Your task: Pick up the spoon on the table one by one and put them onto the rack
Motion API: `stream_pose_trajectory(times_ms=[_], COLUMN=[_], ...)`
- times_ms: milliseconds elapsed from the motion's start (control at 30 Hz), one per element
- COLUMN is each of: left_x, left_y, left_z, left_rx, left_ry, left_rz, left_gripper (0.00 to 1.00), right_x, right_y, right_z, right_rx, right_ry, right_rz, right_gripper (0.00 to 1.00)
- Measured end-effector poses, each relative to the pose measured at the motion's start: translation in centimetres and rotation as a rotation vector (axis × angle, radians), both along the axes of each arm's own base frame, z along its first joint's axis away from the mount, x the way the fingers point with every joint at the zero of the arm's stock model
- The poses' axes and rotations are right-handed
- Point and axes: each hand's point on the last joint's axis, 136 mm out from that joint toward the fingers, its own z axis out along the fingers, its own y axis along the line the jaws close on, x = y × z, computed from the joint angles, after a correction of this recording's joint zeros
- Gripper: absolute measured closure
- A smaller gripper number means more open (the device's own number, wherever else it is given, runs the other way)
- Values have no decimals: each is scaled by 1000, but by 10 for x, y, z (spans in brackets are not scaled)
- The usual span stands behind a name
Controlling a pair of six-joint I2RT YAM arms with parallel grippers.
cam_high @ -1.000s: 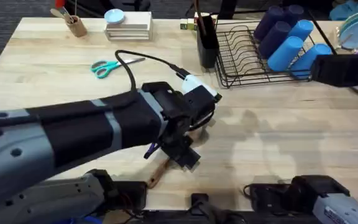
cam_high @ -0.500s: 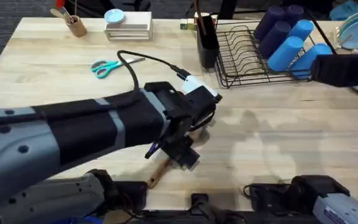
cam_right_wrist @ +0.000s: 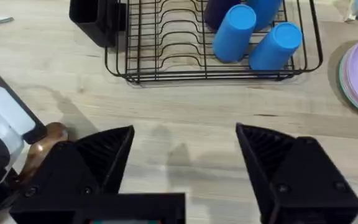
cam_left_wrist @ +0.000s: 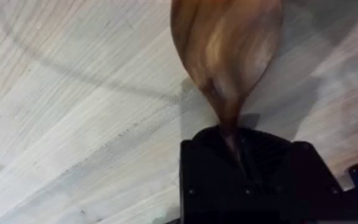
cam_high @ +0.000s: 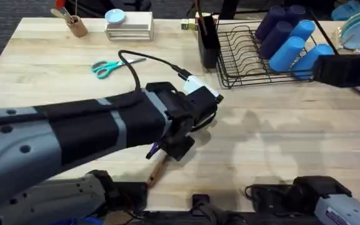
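Left tool (cam_high: 179, 149) low over mid-front of bench (cam_high: 305, 144), clamped on neck of spoon (cam_high: 157, 170). Wooden handle end poking out below the tool toward the front edge, lying on or just above the bench; cannot tell which. In left wrist view, spoon bowl (cam_left_wrist: 227, 43) brown and glossy, narrowing into the black fingers (cam_left_wrist: 253, 180), close over the plank grain with a shadow under it. Bowl edge also seen beside the white wrist part in right wrist view (cam_right_wrist: 48, 134).

Right tool (cam_right_wrist: 185, 162) spread wide, holding nothing, hanging above bare bench facing the rack (cam_right_wrist: 160, 37). Right arm itself a dark block at far right in overhead (cam_high: 345, 69).

Rack (cam_high: 242, 59) at back right of bench, black wire, with tall black utensil cup (cam_high: 208, 40) on its left side. Blue tumblers (cam_high: 289, 47) lying in the rack, darker ones behind. Stack of plates (cam_high: 358, 31) just right of rack.

Teal scissors (cam_high: 108, 67) back left, well apart from spoon. Small tan cup (cam_high: 75, 26) at back left corner, white box with a small blue bowl on it near it.
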Motion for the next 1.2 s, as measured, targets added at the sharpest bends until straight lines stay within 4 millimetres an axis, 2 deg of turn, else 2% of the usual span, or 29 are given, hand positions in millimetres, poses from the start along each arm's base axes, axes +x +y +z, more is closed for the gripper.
stream_pose_trajectory(times_ms=[100,400,567,700,967,1100,1133,1200], left_x=[0,3,6,15,32,41,50,57], left_y=[-1,-4,-5,-7,-24,-24,-26,-32], left_z=[1,2,9,23,55,74,87,96], left_rx=[-4,-13,9,22,-19,-3,-4,-24], left_ry=[-1,-7,-8,-36,-94,-131,-174,-208], left_rz=[8,10,2,1,3,4,4,5], left_gripper=[950,952,961,960,959,959,958,958], right_x=[0,0,0,0,0,0,0,0], right_y=[0,0,0,0,0,0,0,0], right_z=[0,0,0,0,0,0,0,0], right_rx=[0,0,0,0,0,0,0,0], right_ry=[0,0,0,0,0,0,0,0], right_rz=[0,0,0,0,0,0,0,0], right_gripper=[7,6,6,6,6,6,6,6])
